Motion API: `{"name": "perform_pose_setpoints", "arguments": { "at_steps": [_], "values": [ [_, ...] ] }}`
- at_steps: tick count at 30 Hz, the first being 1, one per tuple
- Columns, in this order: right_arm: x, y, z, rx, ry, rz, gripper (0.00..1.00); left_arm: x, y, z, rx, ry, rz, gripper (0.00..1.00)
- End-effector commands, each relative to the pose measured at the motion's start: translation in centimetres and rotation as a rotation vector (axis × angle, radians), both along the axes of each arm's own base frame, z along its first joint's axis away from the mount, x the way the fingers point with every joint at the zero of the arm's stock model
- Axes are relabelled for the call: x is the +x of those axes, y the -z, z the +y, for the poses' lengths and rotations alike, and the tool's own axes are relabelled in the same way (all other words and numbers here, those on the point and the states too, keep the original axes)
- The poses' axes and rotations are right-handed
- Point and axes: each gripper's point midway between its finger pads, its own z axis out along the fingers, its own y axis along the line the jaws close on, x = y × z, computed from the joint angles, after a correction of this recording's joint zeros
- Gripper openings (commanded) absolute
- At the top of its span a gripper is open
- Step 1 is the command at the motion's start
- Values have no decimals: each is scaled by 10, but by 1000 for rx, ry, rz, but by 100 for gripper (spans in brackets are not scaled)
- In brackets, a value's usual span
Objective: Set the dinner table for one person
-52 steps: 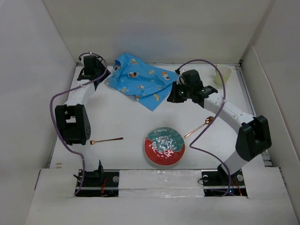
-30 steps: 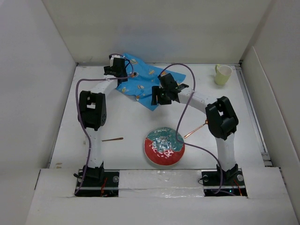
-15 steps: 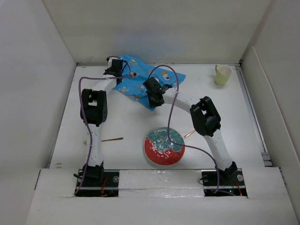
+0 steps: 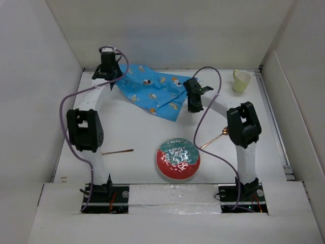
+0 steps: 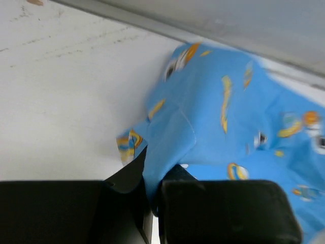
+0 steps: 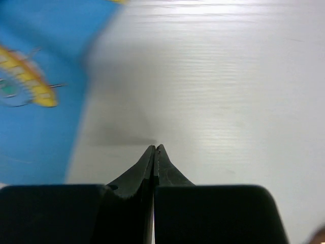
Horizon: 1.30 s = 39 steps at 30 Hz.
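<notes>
The white dinner table holds a blue placemat printed with astronauts, lying crumpled at the back. My left gripper is at the mat's far-left corner and is shut on a fold of it; the left wrist view shows the cloth pinched between the jaws. My right gripper is shut and empty, just right of the mat's right edge. In the right wrist view its tips hang over bare table, with the mat to the left.
A red and green plate sits near the front middle. A copper spoon lies to its right and a thin copper utensil to its left. A pale green cup stands at the back right. White walls enclose the table.
My left gripper has moved left toward the back-left corner with the mat's corner, stretching the mat out. My right gripper has moved right, off the mat, to its right edge.
</notes>
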Motion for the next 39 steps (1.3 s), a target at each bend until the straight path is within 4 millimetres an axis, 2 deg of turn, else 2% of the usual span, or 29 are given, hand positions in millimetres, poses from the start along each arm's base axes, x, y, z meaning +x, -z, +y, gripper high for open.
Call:
{"name": "perform_pose_setpoints", "arguments": {
  "at_steps": [1,2,3,4,6,7,8,9,10,11,14,15,16,18,22,24,25,26,27,28,29,30,31,32,34,36,37,39],
  "values": [
    [12,-48,-28,79,58,-109,0,-23,-42,29,-228,5,-103,0],
    [11,-61,-30,104,54,-134,0,-33,-52,28,-287,37,-124,0],
    [5,-56,-31,107,47,-125,0,-37,-48,32,-333,21,-126,0],
    [4,-60,-28,127,37,-132,0,-48,-27,49,-362,-17,-88,0],
    [1,-63,-21,165,11,-123,1,-59,-27,50,-461,11,-94,0],
    [-5,-62,1,215,-50,-103,9,-69,-8,52,-502,0,-60,0],
    [-8,-62,12,231,-79,-98,31,-75,-9,57,-545,5,-65,0],
    [-11,-53,22,231,-102,-78,44,-75,-9,62,-566,0,-89,0],
    [-13,-50,33,231,-129,-72,52,-81,2,62,-615,-27,-70,0],
    [-21,-45,51,233,-170,-57,61,-84,3,69,-644,-38,-71,0],
    [-28,-26,84,249,-237,-16,69,-87,20,74,-699,-82,-34,0],
    [-29,-23,90,246,-250,-7,69,-89,27,80,-703,-111,-13,0],
    [-31,-10,92,222,-249,18,70,-88,29,80,-706,-119,-6,0],
    [-29,-7,97,188,-246,14,69,-88,35,83,-700,-138,8,0],
    [-27,11,72,60,-169,31,68,-92,42,96,-651,-214,30,0],
    [-30,19,63,15,-161,45,61,-97,44,112,-585,-292,33,0],
    [-34,23,58,-6,-155,65,55,-99,43,116,-562,-312,28,0],
    [-39,31,55,-17,-155,88,42,-102,37,129,-507,-361,8,5],
    [-41,34,53,-20,-152,96,42,-103,39,129,-502,-360,16,5],
    [-44,37,54,-14,-153,105,37,-105,32,133,-481,-370,1,11],
    [-46,39,53,-16,-153,111,22,-106,31,139,-458,-400,-3,14],
    [-48,40,53,-12,-156,115,13,-108,29,141,-446,-412,-7,20],
    [-46,41,45,-16,-135,116,5,-110,25,143,-439,-420,-19,33],
    [-45,40,39,-21,-122,112,0,-112,23,147,-422,-442,-24,42],
    [-37,27,24,-26,-88,79,0,-117,20,150,-405,-455,-24,57],
    [-24,16,-1,-19,-31,56,0,-123,16,150,-395,-456,-31,58],
    [-18,1,-9,-6,-10,22,0,-130,25,148,-395,-461,-12,58],
    [-10,-7,-39,-1,51,1,0,-137,23,140,-397,-447,-33,57]
  ]
}}
